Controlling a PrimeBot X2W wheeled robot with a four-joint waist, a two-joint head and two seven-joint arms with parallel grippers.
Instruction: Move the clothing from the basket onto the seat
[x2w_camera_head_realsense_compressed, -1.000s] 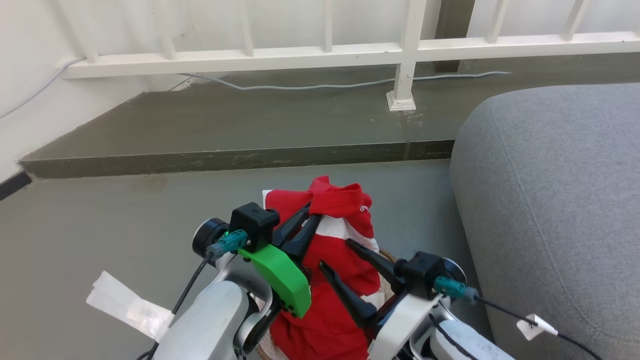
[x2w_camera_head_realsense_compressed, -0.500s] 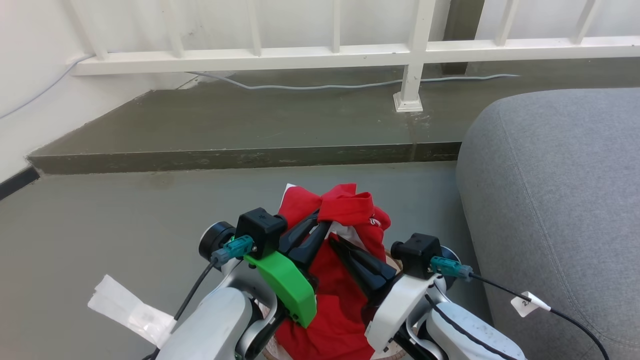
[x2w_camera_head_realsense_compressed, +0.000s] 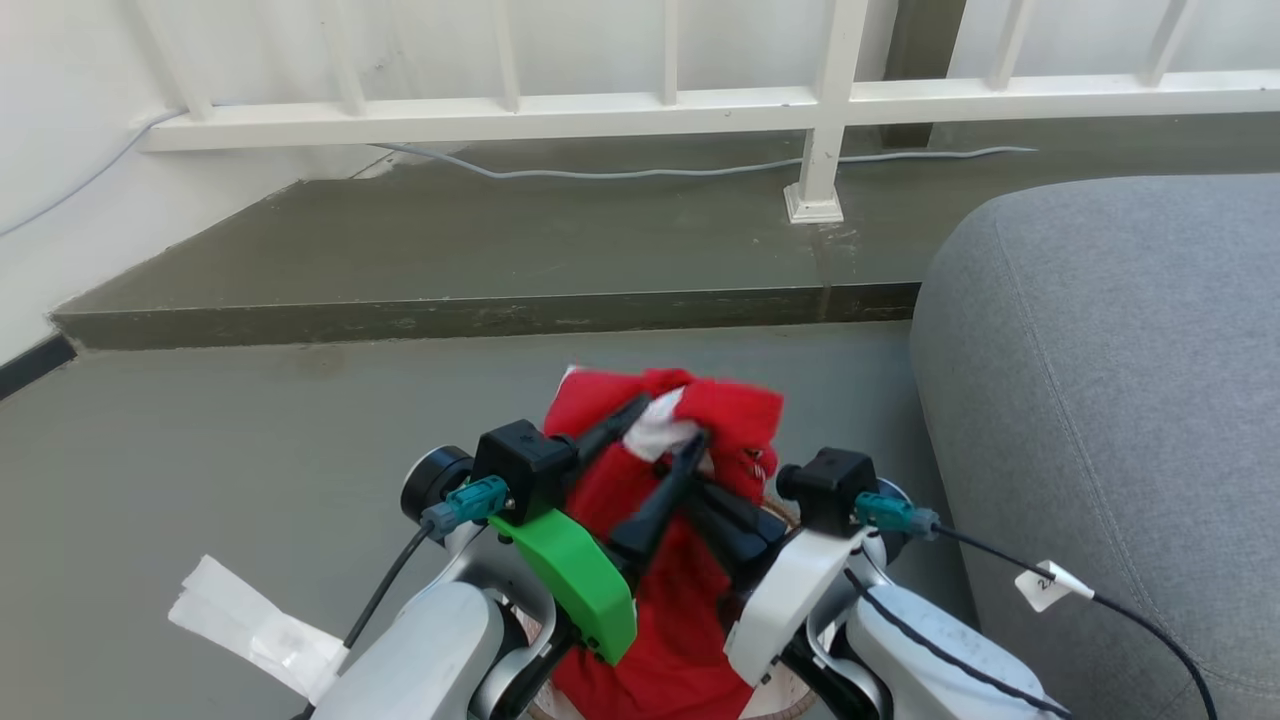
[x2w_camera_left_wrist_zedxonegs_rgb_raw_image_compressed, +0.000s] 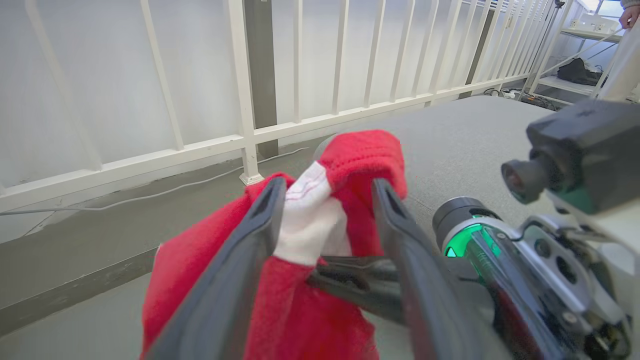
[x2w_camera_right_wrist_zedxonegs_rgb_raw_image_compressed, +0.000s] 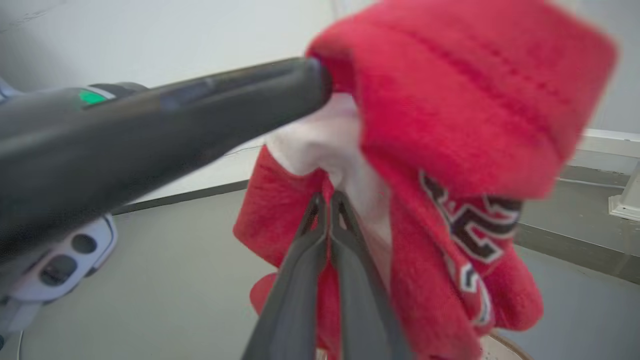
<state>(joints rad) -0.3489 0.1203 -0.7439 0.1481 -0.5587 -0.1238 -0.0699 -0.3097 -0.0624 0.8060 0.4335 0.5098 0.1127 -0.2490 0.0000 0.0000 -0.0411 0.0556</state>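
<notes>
The red clothing (x2w_camera_head_realsense_compressed: 700, 410) with a white panel is lifted in a bunch above the basket (x2w_camera_head_realsense_compressed: 785, 705), whose rim peeks out low between my arms. My left gripper (x2w_camera_head_realsense_compressed: 670, 422) is open, its fingers spread on either side of the bunch; the left wrist view shows the white fold (x2w_camera_left_wrist_zedxonegs_rgb_raw_image_compressed: 310, 225) between them. My right gripper (x2w_camera_head_realsense_compressed: 700, 492) is shut on the clothing just below that fold, its fingertips (x2w_camera_right_wrist_zedxonegs_rgb_raw_image_compressed: 327, 197) pressed together against the fabric. Lettering (x2w_camera_right_wrist_zedxonegs_rgb_raw_image_compressed: 470, 225) shows on the hanging part. The grey seat (x2w_camera_head_realsense_compressed: 1100, 400) lies to the right.
A raised concrete step (x2w_camera_head_realsense_compressed: 480, 315) runs across ahead, with a white railing (x2w_camera_head_realsense_compressed: 820, 110) and a grey cable (x2w_camera_head_realsense_compressed: 620, 172) behind it. A white tag is fixed to the cable of my left arm at lower left. A tagged cable (x2w_camera_head_realsense_compressed: 1045, 585) hangs from my right wrist.
My left gripper, shut on the clothing before, has opened its fingers around the bunch. My right gripper closed on the fabric half a second ago. The camera shifted slightly.
</notes>
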